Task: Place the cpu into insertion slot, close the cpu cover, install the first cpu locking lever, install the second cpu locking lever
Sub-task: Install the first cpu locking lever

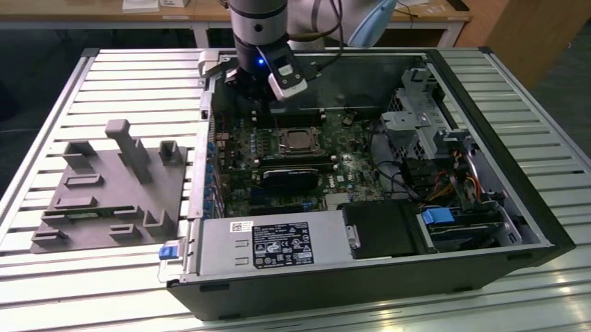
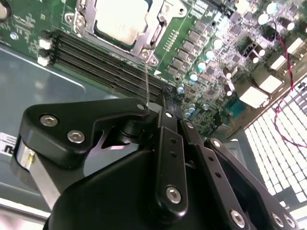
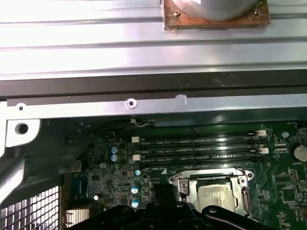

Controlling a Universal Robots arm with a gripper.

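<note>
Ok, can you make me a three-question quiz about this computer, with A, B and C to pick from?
1. Where is the cpu?
A) on the grey stand
B) on the slatted table
C) in the insertion slot

2. What colour is the little tab in the exterior view?
A) blue
B) red
C) yellow

3. How is the cpu cover sitting?
A) standing straight up
B) lying flat around the chip
C) taken off and left on the table

Answers:
1 C: its silver top sits inside the socket on the green board.
2 A: the tab is plainly blue against the grey metal.
3 B: the first wrist view shows the metal frame down flat, with the chip showing through its window.
</note>
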